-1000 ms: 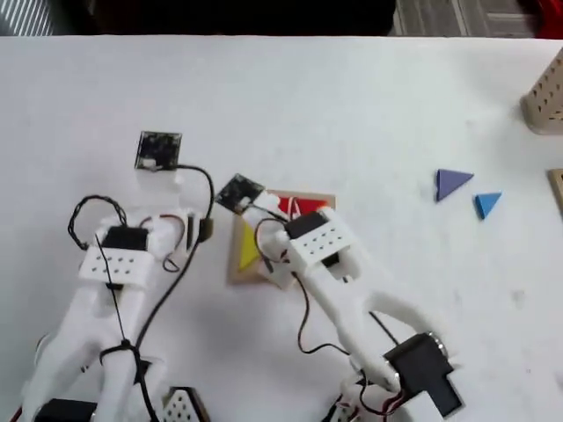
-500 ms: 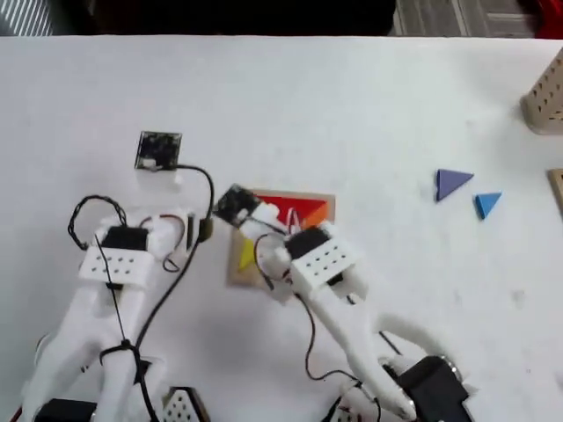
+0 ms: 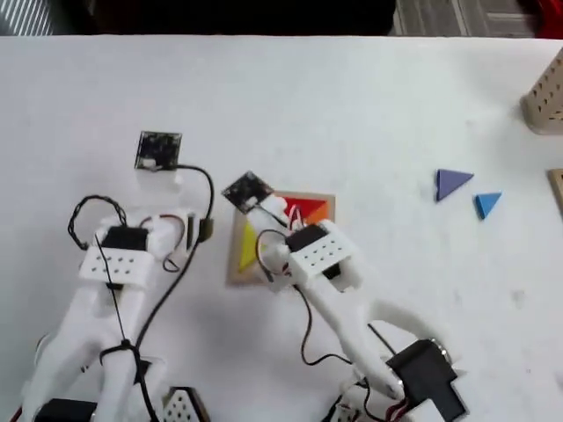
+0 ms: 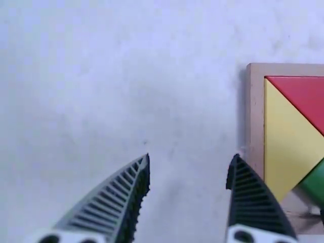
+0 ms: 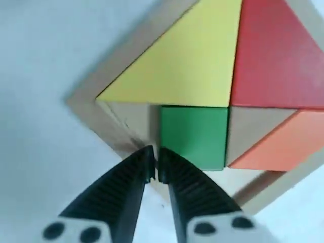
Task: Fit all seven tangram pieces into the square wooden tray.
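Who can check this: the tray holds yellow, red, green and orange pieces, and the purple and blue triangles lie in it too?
No. The high view shows the purple triangle and blue triangle on the table, apart from the tray. The yellow piece, red piece, green piece and orange piece are in it.

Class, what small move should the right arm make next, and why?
Probably lift the right gripper clear of the tray and swing toward the purple triangle. Its jaws are shut, empty, by the green square; bare wood shows in the tray; that piece and the blue triangle lie loose on the table.
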